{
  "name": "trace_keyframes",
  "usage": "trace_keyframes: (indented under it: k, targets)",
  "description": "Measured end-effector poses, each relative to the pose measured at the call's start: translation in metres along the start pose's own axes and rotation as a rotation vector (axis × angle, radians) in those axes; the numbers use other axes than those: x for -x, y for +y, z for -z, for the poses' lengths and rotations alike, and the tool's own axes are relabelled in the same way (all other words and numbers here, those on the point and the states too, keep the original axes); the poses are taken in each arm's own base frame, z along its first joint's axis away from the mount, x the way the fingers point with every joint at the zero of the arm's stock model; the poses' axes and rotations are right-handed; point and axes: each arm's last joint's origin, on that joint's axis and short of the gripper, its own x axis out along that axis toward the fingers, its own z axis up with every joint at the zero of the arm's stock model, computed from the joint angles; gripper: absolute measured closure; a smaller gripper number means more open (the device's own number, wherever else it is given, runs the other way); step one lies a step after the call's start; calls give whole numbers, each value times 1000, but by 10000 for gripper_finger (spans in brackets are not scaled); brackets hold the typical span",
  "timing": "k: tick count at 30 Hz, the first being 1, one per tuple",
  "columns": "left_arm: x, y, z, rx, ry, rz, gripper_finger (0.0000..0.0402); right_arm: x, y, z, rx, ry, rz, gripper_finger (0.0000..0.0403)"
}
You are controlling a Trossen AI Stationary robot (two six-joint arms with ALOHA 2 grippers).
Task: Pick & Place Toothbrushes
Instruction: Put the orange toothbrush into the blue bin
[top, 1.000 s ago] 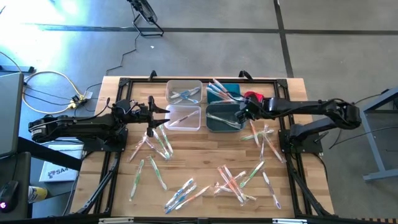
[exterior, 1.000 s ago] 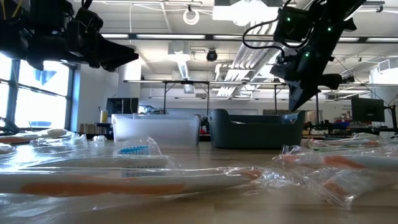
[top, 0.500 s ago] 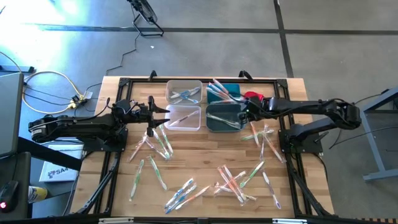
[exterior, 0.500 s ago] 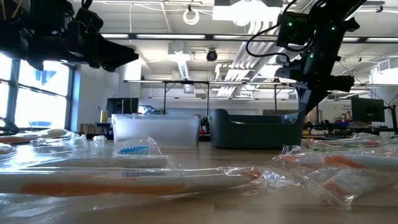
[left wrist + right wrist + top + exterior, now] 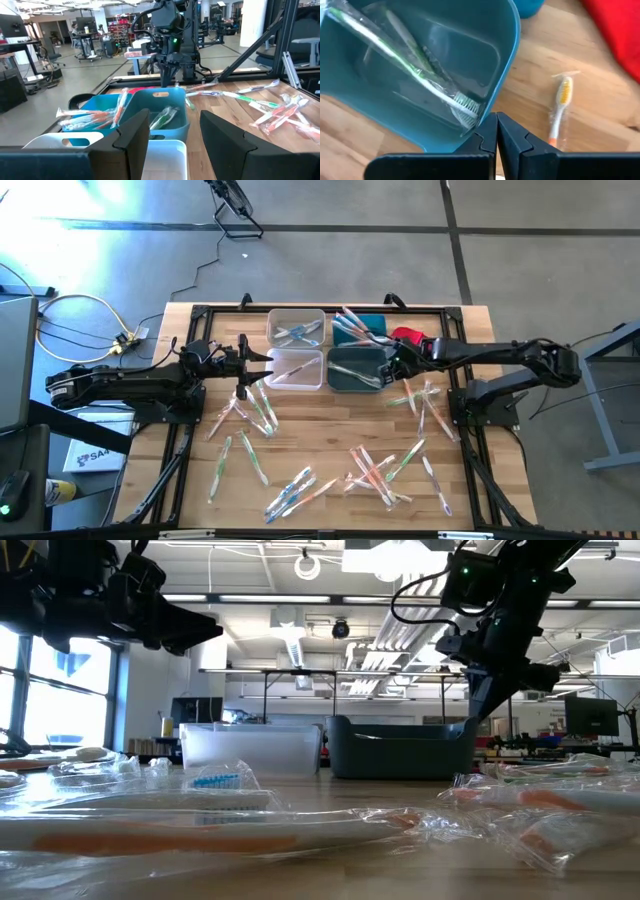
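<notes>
Lying diagonally in the dark teal bin (image 5: 507,60), upper left of the right wrist picture: a green wrapped toothbrush (image 5: 400,55), bristles toward lower right. Pressed shut on nothing beside the bin's rim: right gripper (image 5: 496,131). Spread open near the clear bin (image 5: 297,369): left gripper (image 5: 243,360).

— What stands on the wooden table (image 5: 330,430) at the far side?

— Two clear bins (image 5: 296,327), one behind the other, and just right of them a dark teal bin (image 5: 356,369) in front of a brighter blue bin (image 5: 372,322).

— Anything else?

— A red cloth (image 5: 407,335) lies right of the blue bin. A yellow cable (image 5: 82,304) coils on the floor, far left.
</notes>
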Motion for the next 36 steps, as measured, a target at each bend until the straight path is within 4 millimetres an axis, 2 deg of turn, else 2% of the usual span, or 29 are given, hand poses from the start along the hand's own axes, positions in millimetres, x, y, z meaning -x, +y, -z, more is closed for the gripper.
trace_keyframes:
  k: [5,10,16,24,32,36]
  targets:
    - [0,0,0,0,0,0,231,0,0,0,-4,-5,7,401]
    - [0,0,0,-1,0,0,231,0,-6,-1,15,-92,131,401]
    - [0,0,0,-1,0,0,231,2,-17,8,67,45,205,401]
    - [0,0,0,-7,0,1,231,5,-18,21,114,177,218,401]
    - [0,0,0,-8,0,1,231,4,-18,21,122,176,218,397]
    - [0,0,0,-7,0,3,231,4,-18,21,122,178,217,368]
